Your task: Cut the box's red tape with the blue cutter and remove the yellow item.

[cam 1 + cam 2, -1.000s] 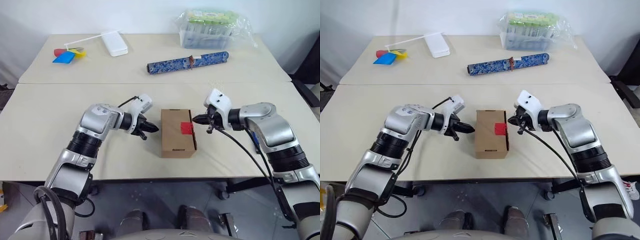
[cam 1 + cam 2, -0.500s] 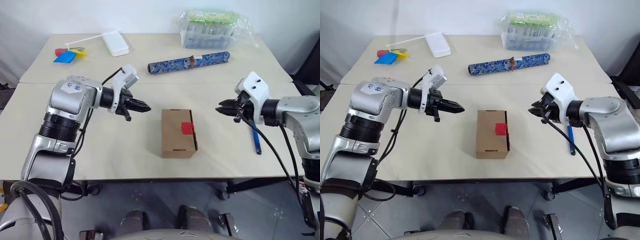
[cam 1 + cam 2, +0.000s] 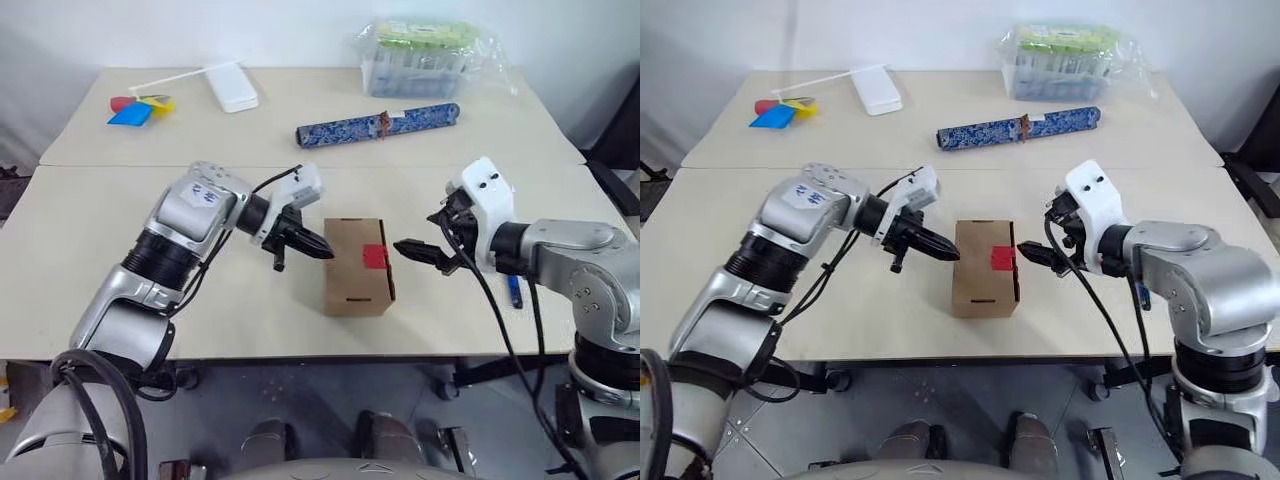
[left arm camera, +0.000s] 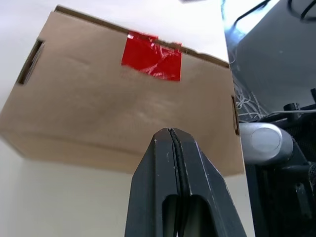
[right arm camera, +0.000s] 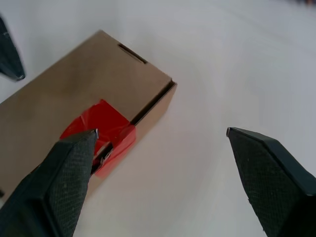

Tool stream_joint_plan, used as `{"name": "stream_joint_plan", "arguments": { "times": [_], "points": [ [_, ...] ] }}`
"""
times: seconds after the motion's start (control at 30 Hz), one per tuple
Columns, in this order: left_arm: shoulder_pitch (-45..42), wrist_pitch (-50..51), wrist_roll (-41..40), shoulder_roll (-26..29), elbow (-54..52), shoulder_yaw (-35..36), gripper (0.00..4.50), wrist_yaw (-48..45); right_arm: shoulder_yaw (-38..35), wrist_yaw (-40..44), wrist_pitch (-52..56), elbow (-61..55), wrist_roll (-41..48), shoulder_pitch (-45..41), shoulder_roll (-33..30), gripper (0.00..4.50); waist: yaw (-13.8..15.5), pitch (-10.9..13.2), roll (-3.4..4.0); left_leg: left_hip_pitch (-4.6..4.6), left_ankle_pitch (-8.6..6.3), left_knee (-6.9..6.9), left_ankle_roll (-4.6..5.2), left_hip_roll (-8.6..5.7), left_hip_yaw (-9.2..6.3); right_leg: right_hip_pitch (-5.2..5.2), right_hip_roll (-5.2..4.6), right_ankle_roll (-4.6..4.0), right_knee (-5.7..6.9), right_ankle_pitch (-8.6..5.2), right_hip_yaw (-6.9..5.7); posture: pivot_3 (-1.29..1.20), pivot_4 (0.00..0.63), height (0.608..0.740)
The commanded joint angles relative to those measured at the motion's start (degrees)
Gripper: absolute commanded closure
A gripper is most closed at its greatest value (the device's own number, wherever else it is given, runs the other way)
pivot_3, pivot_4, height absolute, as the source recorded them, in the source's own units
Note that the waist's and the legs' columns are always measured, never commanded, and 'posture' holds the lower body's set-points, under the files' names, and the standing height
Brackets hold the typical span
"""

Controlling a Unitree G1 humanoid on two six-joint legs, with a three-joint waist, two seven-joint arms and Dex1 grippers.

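The box (image 3: 356,265) sits between the pressed-together left gripper (image 3: 318,248) and spread right gripper (image 5: 163,148); probably light, thin cardboard, so steady its sides gently, clear of the red tape (image 4: 151,56).

From my remote seat I see two pale beige tables (image 3: 90,230) pushed together, the seam between them running across the middle of the frame. A plain white wall (image 3: 300,30) fills the top behind the far table. Grey floor tiles (image 3: 840,440) show along the bottom edge under the near table, where a black caster (image 3: 837,381) sits. At the right edge a dark chair (image 3: 620,140) stands beside the tables. The light is even and soft.
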Motion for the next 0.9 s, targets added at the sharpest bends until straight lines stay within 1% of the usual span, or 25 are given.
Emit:
{"name": "stream_joint_plan", "arguments": {
  "times": [0.03,0.23,0.4,0.6,0.9],
  "points": [
    [-1.8,-2.9,1.8,-1.1,1.5,-1.1,4.5,-1.7,-1.4,-4.2,3.5,-1.1,0.2,-0.9,1.6,0.09,-0.1,0.0,0.0,0.0,0.0,-0.01,0.0,0.0,0.0,0.0,0.0,0.0,-0.01,0.0,0.0,0.0,0.15,0.74],
    [-1.8,-4.4,4.5,-1.6,2.9,-2.8,4.5,-3.3,-1.6,-9.0,3.6,-0.5,2.7,-0.1,5.4,0.09,-0.4,0.0,0.0,0.01,0.0,-0.03,0.0,0.0,0.02,-0.03,0.01,0.0,0.0,0.0,0.0,0.0,0.15,0.74],
    [-1.9,-5.4,6.2,-2.6,4.5,-3.0,4.5,-3.2,-1.0,-11.8,3.6,1.1,4.1,-0.6,6.9,0.09,-0.4,0.0,0.01,0.01,0.0,-0.03,0.0,0.01,0.02,-0.03,0.01,0.0,0.0,0.0,0.01,0.0,0.15,0.74],
    [-2.3,-5.8,7.0,-4.0,5.6,-2.7,4.5,-3.4,0.5,-13.0,3.6,3.1,4.7,-0.1,5.7,0.09,-0.4,0.0,0.01,0.01,0.0,-0.03,0.0,0.0,0.01,-0.02,0.01,0.0,0.01,0.0,0.01,0.0,0.15,0.74],
    [-2.9,-6.5,8.1,-5.4,7.3,-2.1,4.5,-3.4,3.5,-12.0,3.6,3.9,6.5,2.1,1.7,0.09,-0.2,0.0,0.0,0.02,0.0,-0.02,0.0,0.0,-0.01,0.01,0.01,0.0,0.01,0.0,0.01,0.0,0.15,0.74]
  ]
}}
